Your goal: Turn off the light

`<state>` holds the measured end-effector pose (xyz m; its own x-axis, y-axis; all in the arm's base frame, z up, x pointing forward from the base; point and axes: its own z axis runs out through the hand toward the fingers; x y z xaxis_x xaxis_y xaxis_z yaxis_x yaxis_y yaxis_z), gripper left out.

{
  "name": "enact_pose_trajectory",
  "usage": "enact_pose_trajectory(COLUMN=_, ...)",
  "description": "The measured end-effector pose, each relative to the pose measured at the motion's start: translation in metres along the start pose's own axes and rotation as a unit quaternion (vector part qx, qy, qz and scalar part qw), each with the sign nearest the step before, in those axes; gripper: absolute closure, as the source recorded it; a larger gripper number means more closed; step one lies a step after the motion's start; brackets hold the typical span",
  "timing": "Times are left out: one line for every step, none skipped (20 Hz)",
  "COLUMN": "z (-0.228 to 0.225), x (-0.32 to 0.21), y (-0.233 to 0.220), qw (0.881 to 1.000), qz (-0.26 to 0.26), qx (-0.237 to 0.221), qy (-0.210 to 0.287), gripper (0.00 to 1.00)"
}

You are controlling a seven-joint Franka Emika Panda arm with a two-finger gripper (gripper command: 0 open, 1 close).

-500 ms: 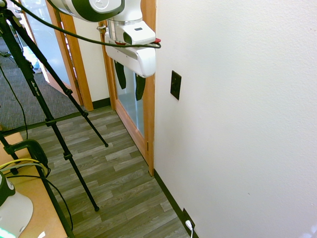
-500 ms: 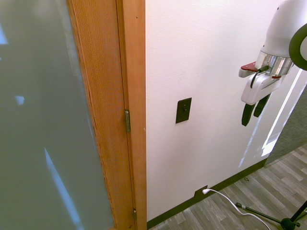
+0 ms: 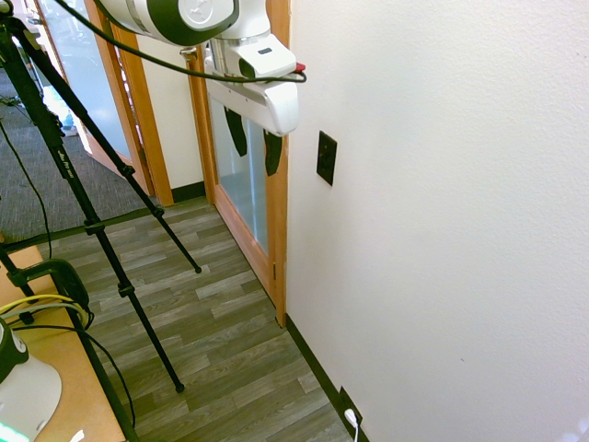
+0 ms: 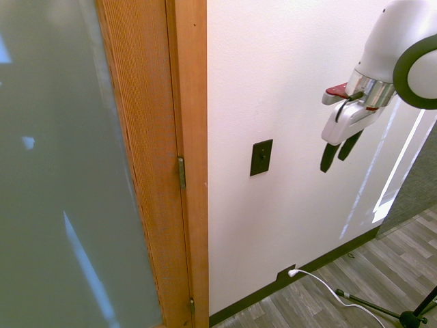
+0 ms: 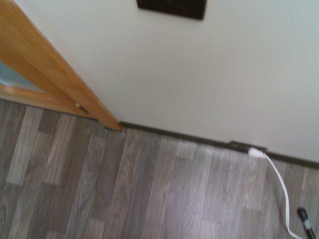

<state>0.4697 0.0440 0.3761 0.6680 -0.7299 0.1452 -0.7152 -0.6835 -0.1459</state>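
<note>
You've got a black switch plate [image 4: 261, 157] on a white wall [image 4: 239, 225]. Left of the plate in 2nd ext. view: orange-brown wood door frame [image 4: 194, 137], grey-green glass [image 4: 61, 164] w/ pale blue streaks. Below the plate: grey-brown plank-pattern floor [image 4: 369, 273], white plug [image 4: 293, 272].

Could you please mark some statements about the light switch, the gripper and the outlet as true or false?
1. The switch plate is mounted on the wall. True.
2. The gripper is pressing the switch. False: it hangs apart from it.
3. The gripper's fingers are spread apart. True.
4. The outlet sits higher than the switch plate. False: it is low, near the floor.
5. A white plug is in the outlet. True.
</note>
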Motion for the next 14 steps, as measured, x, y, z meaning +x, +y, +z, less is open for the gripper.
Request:
enact_pose_trajectory(z=0.004, x=0.003, y=-0.009, qw=1.000, qz=0.001, qx=0.009, qy=0.011, gripper=0.00)
enact_pose_trajectory(z=0.007, x=0.007, y=-0.017, qw=1.000, qz=0.004, qx=0.018, qy=0.023, gripper=0.00)
enact_pose_trajectory(z=0.010, x=0.012, y=-0.024, qw=0.999, qz=0.006, qx=0.025, qy=0.034, gripper=0.00)
enact_pose_trajectory(z=0.013, x=0.016, y=-0.031, qw=0.998, qz=0.009, qx=0.036, qy=0.045, gripper=0.00)
enact_pose_trajectory(z=0.016, x=0.017, y=-0.036, qw=0.997, qz=0.012, qx=0.048, qy=0.054, gripper=0.00)
enact_pose_trajectory(z=0.019, x=0.017, y=-0.040, qw=0.996, qz=0.016, qx=0.062, qy=0.062, gripper=0.00)
enact_pose_trajectory(z=0.022, x=0.016, y=-0.045, qw=0.994, qz=0.022, qx=0.076, qy=0.073, gripper=0.00)
enact_pose_trajectory(z=0.024, x=0.014, y=-0.048, qw=0.992, qz=0.030, qx=0.089, qy=0.084, gripper=0.00)
enact_pose_trajectory(z=0.027, x=0.012, y=-0.051, qw=0.990, qz=0.039, qx=0.101, qy=0.093, gripper=0.00)
enact_pose_trajectory(z=0.030, x=0.010, y=-0.052, qw=0.988, qz=0.047, qx=0.109, qy=0.101, gripper=0.00)
enact_pose_trajectory(z=0.032, x=0.009, y=-0.052, qw=0.986, qz=0.056, qx=0.110, qy=0.110, gripper=0.00)
enact_pose_trajectory(z=0.034, x=0.009, y=-0.051, qw=0.985, qz=0.067, qx=0.109, qy=0.118, gripper=0.00)
enact_pose_trajectory(z=0.034, x=0.010, y=-0.049, qw=0.983, qz=0.078, qx=0.108, qy=0.128, gripper=0.00)
enact_pose_trajectory(z=0.033, x=0.012, y=-0.049, qw=0.981, qz=0.089, qx=0.107, qy=0.139, gripper=0.00)
